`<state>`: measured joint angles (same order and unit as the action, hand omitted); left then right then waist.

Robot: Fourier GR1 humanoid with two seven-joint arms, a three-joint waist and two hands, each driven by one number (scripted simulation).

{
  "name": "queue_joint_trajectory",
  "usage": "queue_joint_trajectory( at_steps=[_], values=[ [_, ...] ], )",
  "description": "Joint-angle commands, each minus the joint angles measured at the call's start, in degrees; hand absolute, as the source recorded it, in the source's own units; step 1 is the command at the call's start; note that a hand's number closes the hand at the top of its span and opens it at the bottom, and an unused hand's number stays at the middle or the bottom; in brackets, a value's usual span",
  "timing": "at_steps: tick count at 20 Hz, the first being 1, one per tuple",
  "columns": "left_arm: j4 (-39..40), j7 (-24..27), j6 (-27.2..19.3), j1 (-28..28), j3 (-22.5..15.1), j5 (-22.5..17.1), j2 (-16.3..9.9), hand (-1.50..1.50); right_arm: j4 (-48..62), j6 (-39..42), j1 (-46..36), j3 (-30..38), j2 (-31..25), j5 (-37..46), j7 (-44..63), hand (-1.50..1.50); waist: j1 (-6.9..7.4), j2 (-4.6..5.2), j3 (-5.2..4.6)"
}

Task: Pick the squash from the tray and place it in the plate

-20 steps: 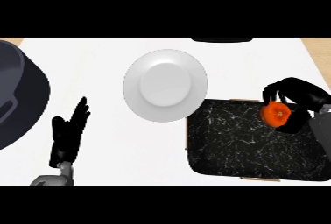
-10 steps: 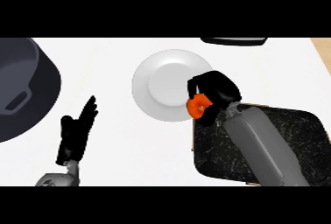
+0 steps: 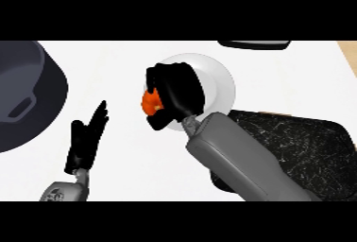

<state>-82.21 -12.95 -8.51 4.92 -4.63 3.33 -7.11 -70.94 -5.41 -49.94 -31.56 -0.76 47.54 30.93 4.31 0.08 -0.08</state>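
1. My right hand (image 3: 175,92) has its fingers curled round the orange squash (image 3: 150,102), which sits over the left part of the white plate (image 3: 217,81).
2. My left hand (image 3: 86,140) rests low left, fingers straight and together.
3. The dark tray (image 3: 307,146) lies just right of the plate, partly under my forearm.
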Motion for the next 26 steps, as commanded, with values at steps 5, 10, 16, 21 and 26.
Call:
queue_joint_trajectory(
  at_steps=[5, 10, 16, 21, 26],
  values=[
    [-1.7, -1.7, -1.3, -1.2, 0.8, 0.2, 0.5, 0.0, 6.5, -9.7, -13.8, -5.5, 0.7, -6.0, 18.6, 1.5, -2.0, 0.04, 0.03],
    [-1.8, 0.5, -0.8, -2.9, 0.1, 1.1, 0.7, 0.0, 20.6, -14.4, -19.7, -4.0, 0.8, -10.2, 14.6, 1.5, -1.72, 0.34, 0.02],
    [0.1, 0.2, 0.5, 0.7, 3.1, -0.6, -0.7, 0.0, 31.7, -17.3, -18.1, -3.6, 0.8, -12.2, 7.1, 1.5, -1.87, 0.59, 0.02],
    [-3.7, 1.1, 0.3, -4.6, 0.8, 0.6, 0.2, 0.0, 41.6, -14.6, -18.9, 2.3, 0.8, -14.0, -2.6, 1.5, -2.06, 0.49, 0.06],
    [-1.2, -0.3, -1.5, -1.4, 0.8, 2.1, 1.2, 0.0, 48.2, -9.3, -18.3, 4.5, 0.8, -18.3, -8.3, 1.5, -1.62, 0.85, 0.07]
  ],
)
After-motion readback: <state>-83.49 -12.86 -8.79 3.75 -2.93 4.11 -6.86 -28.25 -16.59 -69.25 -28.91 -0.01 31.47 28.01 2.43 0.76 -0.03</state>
